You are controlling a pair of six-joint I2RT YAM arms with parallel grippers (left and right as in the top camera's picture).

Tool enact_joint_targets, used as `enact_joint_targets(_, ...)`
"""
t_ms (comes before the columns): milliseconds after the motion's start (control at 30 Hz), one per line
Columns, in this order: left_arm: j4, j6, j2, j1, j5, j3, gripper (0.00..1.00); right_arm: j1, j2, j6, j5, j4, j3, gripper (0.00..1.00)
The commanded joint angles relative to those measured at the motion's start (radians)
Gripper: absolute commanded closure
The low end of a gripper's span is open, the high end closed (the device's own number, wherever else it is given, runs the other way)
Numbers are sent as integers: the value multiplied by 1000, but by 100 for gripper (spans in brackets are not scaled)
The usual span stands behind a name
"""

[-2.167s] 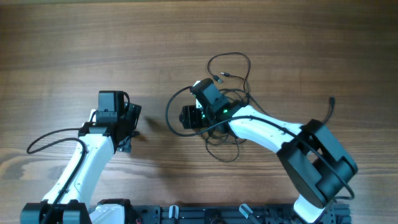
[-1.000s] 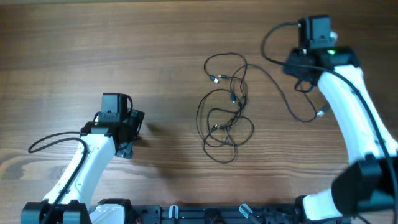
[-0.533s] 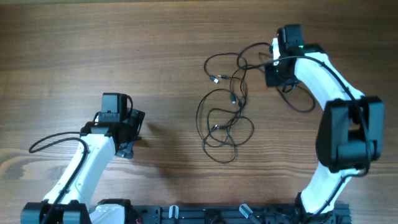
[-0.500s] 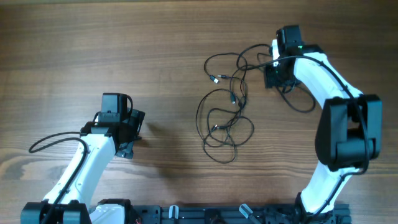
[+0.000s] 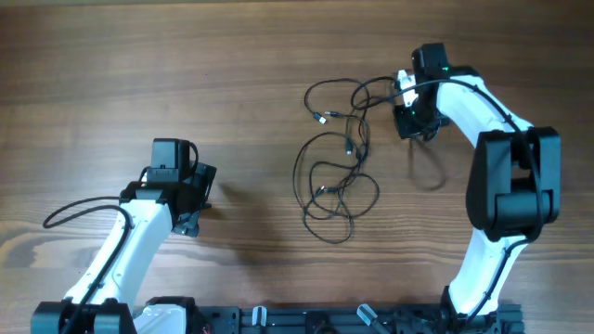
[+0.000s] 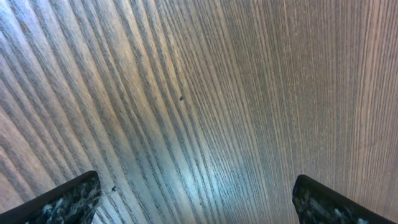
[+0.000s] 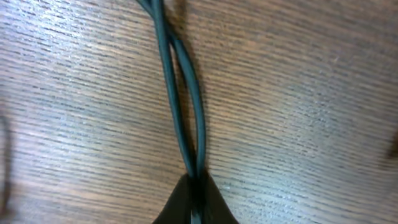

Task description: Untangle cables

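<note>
Right wrist | R claw [image 7: 196, 200] clamped on cables [image 7: 168, 68] | L claw [image 6: 198, 200] wide, empty

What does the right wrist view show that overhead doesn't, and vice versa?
Right wrist only: the right gripper shut on two strands of cable, pinched side by side at its tips. Overhead only: the whole loose tangle mid-table, and the left gripper off to one side, clear of it. Both: the wooden table and cable leading into the right gripper.
</note>
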Motion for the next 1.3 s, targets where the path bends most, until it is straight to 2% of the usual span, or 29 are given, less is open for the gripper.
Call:
enact_joint_targets(0, -1, -14, 0, -4, -2, 0, 0, -8, 25, 59, -146, -93, 48, 96)
enact_joint_targets(167, -1, -14, 0, -4, -2, 0, 0, -60, -227, 171, -84, -89, 104, 95)
enact_joint_targets(333, -1, -14, 0, -4, -3, 0, 0, -209, -512, 215, 15, -76, 104, 95)
enact_joint_targets(433, -1, -14, 0, -4, -3, 0, 0, -319, -585, 221, 54, -80, 104, 96)
enact_joint_targets(467, -1, -14, 0, -4, -2, 0, 0, -359, -589, 289, 153, -100, 104, 96)
enact_joint_targets(500, -1, -14, 0, -4, -2, 0, 0, -410, -587, 456, 343, -146, 103, 96)
enact_joint_targets(533, -1, -14, 0, -4, -2, 0, 0, -449, -583, 558, 447, -179, 103, 96)
enact_joint_targets(567, -1, -14, 0, -4, -3, 0, 0, -517, -582, 675, 529, -214, 101, 96)
enact_joint_targets(600, -1, -14, 0, -4, -3, 0, 0, -565, -581, 726, 537, -223, 100, 96)
enact_joint_targets(667, -1, -14, 0, -4, -2, 0, 0, -698, -581, 756, 391, -214, 100, 96)
enact_joint_targets(733, -1, -14, 0, -4, -3, 0, 0, -774, -572, 641, 143, -172, 92, 95)
enact_joint_targets(767, -1, -14, 0, -4, -2, 0, 0, -790, -562, 531, -20, -140, 79, 95)
enact_joint_targets(833, -1, -14, 0, -4, -2, 0, 0, -776, -535, 422, -225, -99, 46, 95)
enact_joint_targets(867, -1, -14, 0, -4, -2, 0, 0, -751, -520, 398, -259, -95, 23, 96)
enact_joint_targets(1033, -1, -14, 0, -4, -3, 0, 0, -554, -453, 390, -201, -121, -64, 95)
enact_joint_targets(1133, -1, -14, 0, -4, -3, 0, 0, -405, -435, 296, -198, -113, -91, 91)
enact_joint_targets(1267, -1, -14, 0, -4, -2, 0, 0, -238, -403, 287, -206, -50, -123, 95)
